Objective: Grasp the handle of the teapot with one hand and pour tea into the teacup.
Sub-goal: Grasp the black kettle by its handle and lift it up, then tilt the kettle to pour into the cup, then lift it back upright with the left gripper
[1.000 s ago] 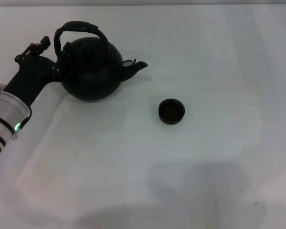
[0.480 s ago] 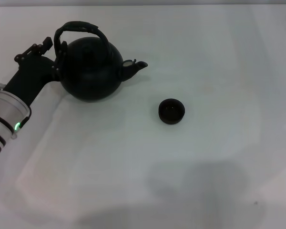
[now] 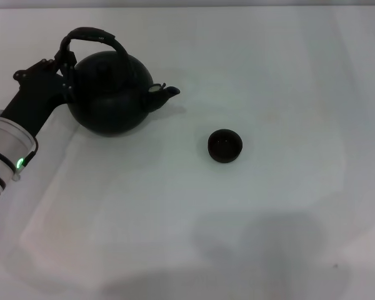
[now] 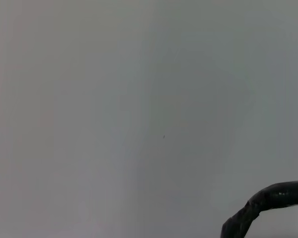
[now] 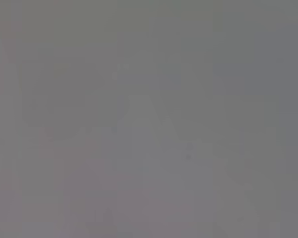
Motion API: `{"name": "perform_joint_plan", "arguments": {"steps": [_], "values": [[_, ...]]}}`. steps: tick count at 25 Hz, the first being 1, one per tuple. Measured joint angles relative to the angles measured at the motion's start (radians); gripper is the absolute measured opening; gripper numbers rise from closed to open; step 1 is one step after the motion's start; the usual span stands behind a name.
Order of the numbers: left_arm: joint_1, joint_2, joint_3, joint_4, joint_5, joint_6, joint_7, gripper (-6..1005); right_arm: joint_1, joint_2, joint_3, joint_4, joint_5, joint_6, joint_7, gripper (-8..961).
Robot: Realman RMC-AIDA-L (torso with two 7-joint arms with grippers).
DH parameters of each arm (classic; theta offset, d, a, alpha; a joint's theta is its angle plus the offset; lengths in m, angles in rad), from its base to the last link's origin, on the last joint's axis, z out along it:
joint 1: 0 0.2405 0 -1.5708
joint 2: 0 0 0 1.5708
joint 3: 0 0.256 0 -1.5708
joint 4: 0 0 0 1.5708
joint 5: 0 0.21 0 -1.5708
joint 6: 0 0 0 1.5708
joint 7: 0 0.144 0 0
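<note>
White tabletop (image 3: pixel 275 237): your left gripper (image 3: pixel 61 62) clamps the handle (image 3: pixel 90 34) at its left end; teapot (image 3: pixel 109 94) far left, spout toward teacup (image 3: pixel 225 145), well apart.

The left arm (image 3: pixel 9 153) is a pale silver-white cylinder ringed with thin black bands and carrying a small green light near its wrist. Beyond that comes a matte black tapering housing, ending in the black left gripper (image 3: pixel 61 62) with angular linkages.

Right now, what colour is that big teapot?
Matte black all over, the teapot, its handle included. The head view shows it best.
</note>
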Motion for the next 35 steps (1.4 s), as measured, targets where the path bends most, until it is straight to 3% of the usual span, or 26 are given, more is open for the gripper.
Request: {"name": "perform_joint_plan", "arguments": {"steps": [6,11,17,23,35], "values": [[-0.017,0.002,0.0,0.002,0.0,0.008,0.002,103,-0.001,0.0,0.0,0.0,0.003,0.0,0.001,841],[-0.055,0.004,0.004,0.014,0.009,0.033,0.023,102,-0.001,0.0,0.0,0.004,0.003,0.0,0.001,841],[-0.119,0.004,0.01,0.015,0.082,0.045,0.203,103,-0.001,0.0,0.0,0.01,0.003,0.0,0.001,841],[-0.152,0.002,0.01,0.013,0.12,0.047,0.222,102,-0.002,0.0,0.0,0.009,0.007,0.001,0.002,841],[-0.146,0.004,0.01,0.013,0.195,0.054,0.266,103,-0.004,-0.001,0.0,0.0,0.052,0.04,-0.004,841]]}}
